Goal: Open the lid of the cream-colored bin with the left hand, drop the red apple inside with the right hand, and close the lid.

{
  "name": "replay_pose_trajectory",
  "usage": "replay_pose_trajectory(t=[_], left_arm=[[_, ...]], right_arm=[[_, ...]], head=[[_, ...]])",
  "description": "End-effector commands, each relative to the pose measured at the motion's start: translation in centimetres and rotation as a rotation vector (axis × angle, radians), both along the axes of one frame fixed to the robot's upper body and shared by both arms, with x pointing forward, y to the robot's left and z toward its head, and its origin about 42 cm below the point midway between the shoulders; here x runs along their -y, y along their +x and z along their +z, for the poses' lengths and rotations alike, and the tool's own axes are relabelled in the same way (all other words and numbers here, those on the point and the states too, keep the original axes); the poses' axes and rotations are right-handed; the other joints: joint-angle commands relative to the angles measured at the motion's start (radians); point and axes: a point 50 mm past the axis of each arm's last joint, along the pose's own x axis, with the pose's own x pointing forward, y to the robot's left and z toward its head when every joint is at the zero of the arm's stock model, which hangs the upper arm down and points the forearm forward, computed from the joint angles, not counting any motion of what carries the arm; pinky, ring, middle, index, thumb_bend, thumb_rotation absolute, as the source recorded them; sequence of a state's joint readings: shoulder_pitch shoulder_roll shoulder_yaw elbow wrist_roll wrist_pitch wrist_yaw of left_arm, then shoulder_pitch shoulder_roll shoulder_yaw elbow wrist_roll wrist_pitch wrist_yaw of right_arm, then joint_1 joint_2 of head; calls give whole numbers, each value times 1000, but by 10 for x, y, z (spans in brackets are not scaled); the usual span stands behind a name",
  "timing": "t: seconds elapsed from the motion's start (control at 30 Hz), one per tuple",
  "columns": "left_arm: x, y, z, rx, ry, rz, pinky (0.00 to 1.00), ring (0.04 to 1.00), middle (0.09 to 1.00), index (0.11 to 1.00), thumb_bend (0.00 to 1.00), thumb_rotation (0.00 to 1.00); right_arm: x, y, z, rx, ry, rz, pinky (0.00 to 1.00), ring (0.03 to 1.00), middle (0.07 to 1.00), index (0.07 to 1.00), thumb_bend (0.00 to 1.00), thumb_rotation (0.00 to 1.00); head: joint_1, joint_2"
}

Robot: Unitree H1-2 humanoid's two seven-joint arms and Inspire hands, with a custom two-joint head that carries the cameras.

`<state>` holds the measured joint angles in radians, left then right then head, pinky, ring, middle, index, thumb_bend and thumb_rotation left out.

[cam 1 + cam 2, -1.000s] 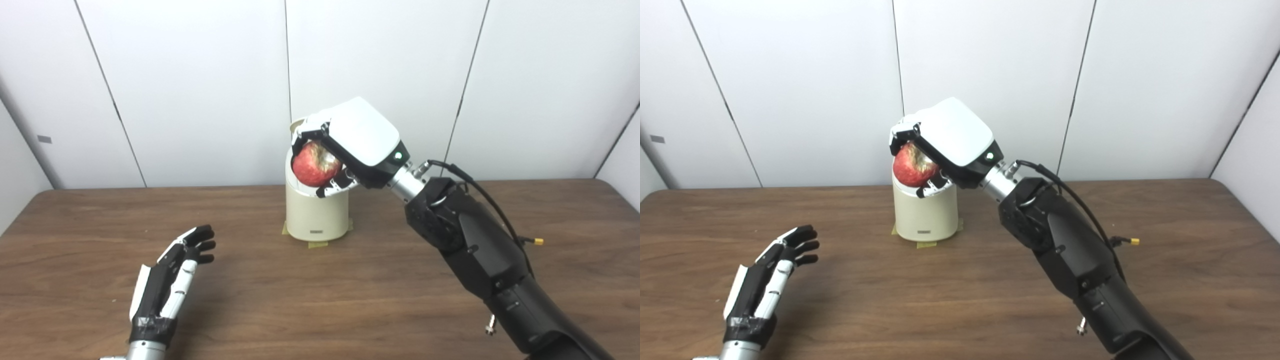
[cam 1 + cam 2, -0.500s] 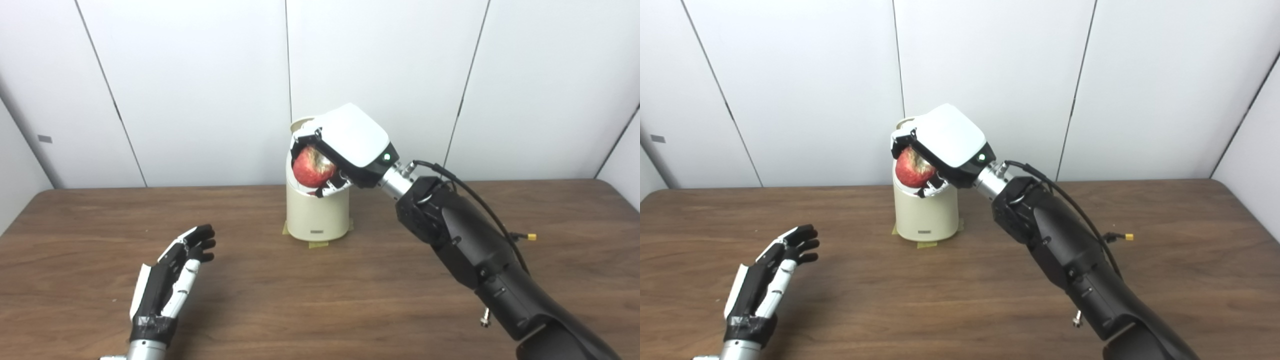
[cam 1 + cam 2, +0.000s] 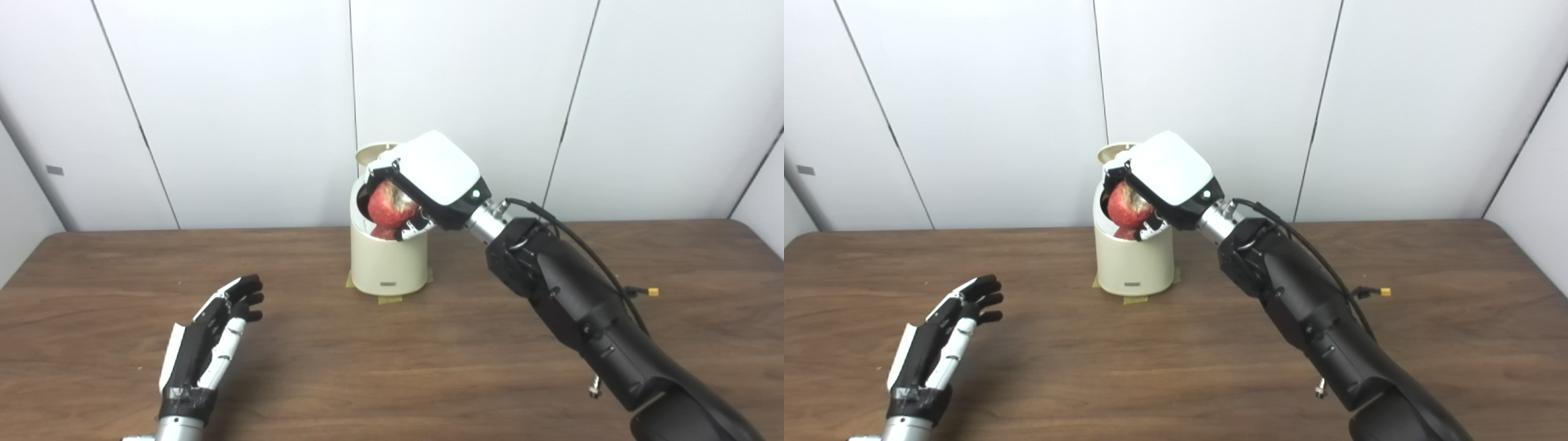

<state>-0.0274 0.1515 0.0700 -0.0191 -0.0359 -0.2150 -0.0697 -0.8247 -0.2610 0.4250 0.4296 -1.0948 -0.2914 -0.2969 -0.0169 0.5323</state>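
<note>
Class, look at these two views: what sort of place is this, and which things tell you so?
Probably a robotics test room, not a home: plain white wall panels, a bare brown wooden table, and a cream-coloured cylindrical bin taped to it.

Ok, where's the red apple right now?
The red apple sits in the right hand, at the open mouth of the cream-colored bin, mid-table.

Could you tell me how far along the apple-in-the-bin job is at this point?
Done: the lid of the cream-colored bin stands open behind the opening. In hand: the right robot hand holds the red apple at the bin's mouth, partly past the rim, not yet released. Left: letting the apple drop and closing the lid. The left robot hand lies open above the table, away from the bin.
</note>
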Motion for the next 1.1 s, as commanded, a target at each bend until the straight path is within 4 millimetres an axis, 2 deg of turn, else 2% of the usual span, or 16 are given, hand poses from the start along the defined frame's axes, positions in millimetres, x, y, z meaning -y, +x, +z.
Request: replay_pose_trajectory(t=[0.0, 0.47, 0.6, 0.67, 0.7, 0.73, 0.77, 0.8, 0.87, 1.07], left_arm=[[7, 0, -6, 3, 8, 2, 729, 802, 819, 800, 424, 694], [9, -1, -7, 3, 5, -3, 722, 798, 816, 798, 417, 687], [9, -1, -6, 4, 6, -4, 721, 798, 815, 795, 423, 694], [9, -1, -6, 3, -5, -5, 731, 799, 814, 795, 421, 683], [8, -1, -6, 4, 0, -4, 733, 799, 814, 794, 422, 679], [8, -1, -6, 5, 4, -1, 727, 797, 813, 795, 423, 686], [8, -1, -6, 6, 8, 0, 721, 794, 812, 795, 424, 691], [8, -1, -6, 6, 9, 0, 719, 793, 811, 794, 424, 692], [8, -1, -6, 5, 7, 0, 723, 797, 814, 796, 414, 687], [9, -1, -6, 3, 3, 0, 718, 794, 814, 798, 409, 681]], right_arm=[[-6, 8, 40, 98, 45, -3, 363, 471, 543, 449, 497, 0], [-7, 9, 44, 108, 91, -7, 371, 472, 552, 457, 496, 0], [-7, 7, 40, 121, 98, -4, 340, 478, 572, 463, 493, 0], [-6, 6, 38, 132, 104, -3, 420, 527, 592, 481, 517, 108], [-6, 5, 37, 135, 108, 0, 432, 536, 597, 484, 520, 123], [-6, 4, 36, 137, 113, 2, 449, 557, 623, 526, 745, 125], [-6, 3, 36, 138, 117, 3, 468, 580, 650, 563, 895, 131], [-6, 2, 36, 139, 121, -1, 475, 588, 659, 576, 946, 133], [-6, 1, 36, 137, 128, -12, 503, 623, 699, 627, 990, 145], [-5, 3, 35, 134, 130, -31, 506, 663, 735, 675, 1000, 162]], head=[[-1, 1], [3, 0], [4, 0], [3, 0], [3, 1], [4, 2], [4, 2], [4, 2], [2, 3], [3, 3]])
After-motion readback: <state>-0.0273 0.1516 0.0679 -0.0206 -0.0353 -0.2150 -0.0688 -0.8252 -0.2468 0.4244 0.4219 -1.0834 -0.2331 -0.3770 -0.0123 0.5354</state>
